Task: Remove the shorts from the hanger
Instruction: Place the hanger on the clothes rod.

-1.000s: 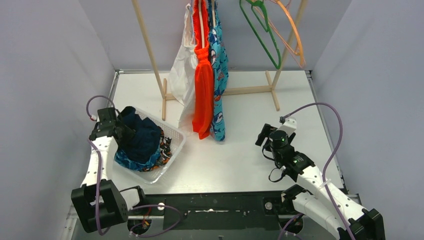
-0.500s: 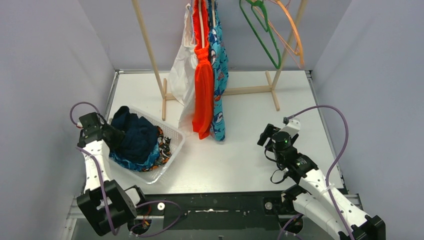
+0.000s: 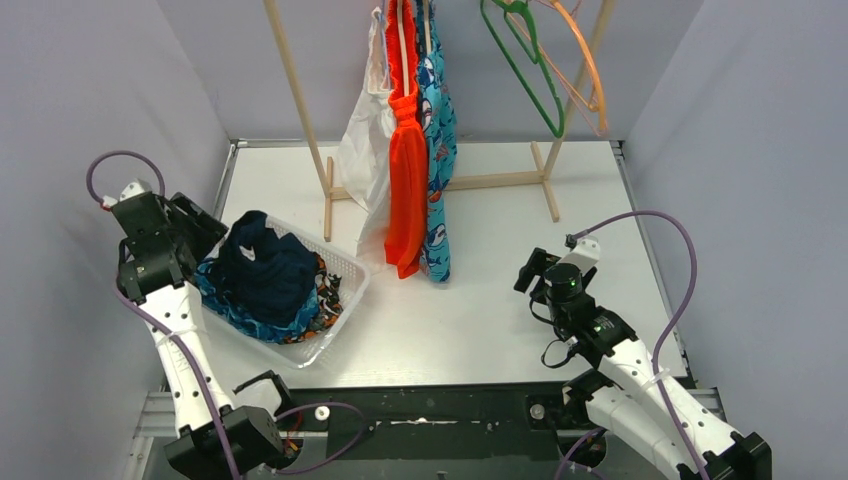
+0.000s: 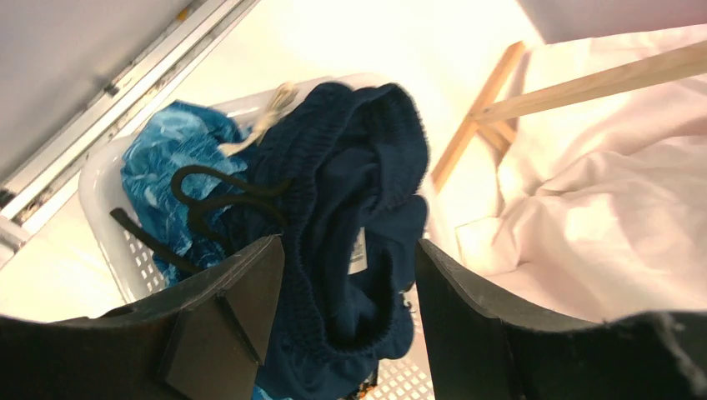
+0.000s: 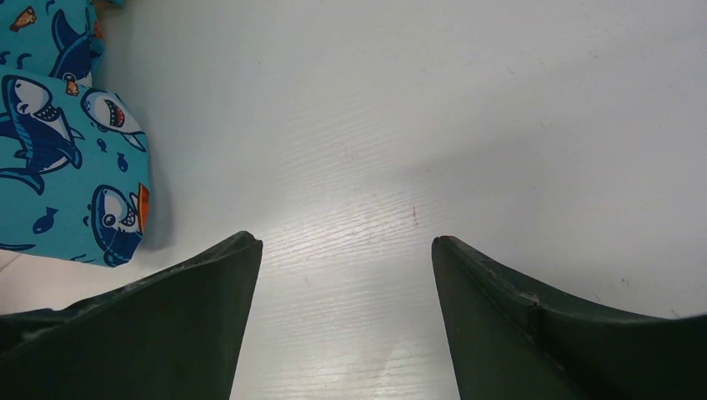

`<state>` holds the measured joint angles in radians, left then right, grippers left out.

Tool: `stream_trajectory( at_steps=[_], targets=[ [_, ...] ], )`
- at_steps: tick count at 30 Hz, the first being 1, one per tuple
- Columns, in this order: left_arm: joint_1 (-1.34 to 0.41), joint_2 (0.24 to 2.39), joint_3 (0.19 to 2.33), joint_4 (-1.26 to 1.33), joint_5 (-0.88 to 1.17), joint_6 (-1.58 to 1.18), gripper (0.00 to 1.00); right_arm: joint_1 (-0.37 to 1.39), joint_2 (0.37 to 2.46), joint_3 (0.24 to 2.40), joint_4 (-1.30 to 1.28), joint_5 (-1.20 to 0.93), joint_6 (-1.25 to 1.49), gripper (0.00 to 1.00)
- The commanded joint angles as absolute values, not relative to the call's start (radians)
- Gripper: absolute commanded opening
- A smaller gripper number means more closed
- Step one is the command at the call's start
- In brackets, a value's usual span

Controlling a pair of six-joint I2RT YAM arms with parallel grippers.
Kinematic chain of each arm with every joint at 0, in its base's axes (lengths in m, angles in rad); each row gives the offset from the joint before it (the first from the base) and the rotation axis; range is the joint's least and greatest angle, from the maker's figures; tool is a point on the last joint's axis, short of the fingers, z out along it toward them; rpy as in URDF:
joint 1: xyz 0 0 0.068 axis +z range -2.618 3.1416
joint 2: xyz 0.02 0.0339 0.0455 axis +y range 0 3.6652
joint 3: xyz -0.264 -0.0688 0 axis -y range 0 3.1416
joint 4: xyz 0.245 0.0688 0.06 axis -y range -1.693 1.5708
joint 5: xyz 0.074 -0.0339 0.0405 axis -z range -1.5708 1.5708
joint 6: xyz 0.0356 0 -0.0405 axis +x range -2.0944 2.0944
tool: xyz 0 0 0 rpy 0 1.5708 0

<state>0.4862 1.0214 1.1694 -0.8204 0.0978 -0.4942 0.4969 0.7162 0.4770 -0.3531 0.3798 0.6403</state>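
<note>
Navy shorts (image 3: 265, 272) lie on top of blue patterned shorts (image 3: 232, 313) and camouflage shorts (image 3: 327, 298) in a white basket (image 3: 352, 283). My left gripper (image 3: 205, 238) hovers open just left of the pile. In the left wrist view the left gripper (image 4: 348, 250) frames the navy shorts (image 4: 350, 183), which lie loose below the spread fingers. Bright orange shorts (image 3: 406, 190) and teal shark-print shorts (image 3: 438, 140) hang on hangers from the wooden rack. My right gripper (image 3: 530, 270) stands open over bare table; the right gripper (image 5: 342, 243) holds nothing, and the shark-print shorts (image 5: 58, 150) end at its left.
A white cloth (image 3: 360, 150) hangs left of the orange shorts. Bare green (image 3: 525, 70) and orange (image 3: 588, 65) hangers hang at the rack's right end. The rack's wooden legs (image 3: 545, 180) stand on the far table. Grey walls close in on both sides.
My left gripper has opened, let go of the navy shorts and drawn back up and to the left of the basket. The right gripper shifted only slightly.
</note>
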Motion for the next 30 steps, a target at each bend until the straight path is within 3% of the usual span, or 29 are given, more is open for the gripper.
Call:
stream_trajectory(
  at_steps=[1, 5, 7, 10, 16, 24, 30],
  targets=[
    [0.491, 1.009, 1.279, -0.828, 0.246, -0.443, 0.58, 0.492, 0.706, 0.523, -0.316, 0.382, 0.637, 0.77],
    [0.429, 1.02, 1.163, -0.663, 0.614, -0.467, 0.56, 0.492, 0.709, 0.523, -0.308, 0.376, 0.638, 0.77],
    [0.374, 1.034, 1.07, -0.591, 0.702, -0.507, 0.54, 0.493, 0.705, 0.522, -0.3, 0.364, 0.629, 0.77],
    [0.313, 1.07, 0.946, -0.532, 0.645, -0.525, 0.54, 0.492, 0.698, 0.519, -0.294, 0.347, 0.618, 0.77],
    [0.4, 1.245, 0.83, -0.582, 0.32, -0.508, 0.52, 0.491, 0.698, 0.529, -0.309, 0.35, 0.581, 0.77],
    [0.385, 1.239, 0.742, -0.483, 0.461, -0.435, 0.51, 0.489, 0.732, 0.607, -0.295, 0.32, 0.478, 0.83],
    [0.385, 1.124, 0.703, -0.421, 0.508, -0.436, 0.59, 0.488, 0.734, 0.662, -0.238, 0.185, 0.484, 0.84]
  ],
)
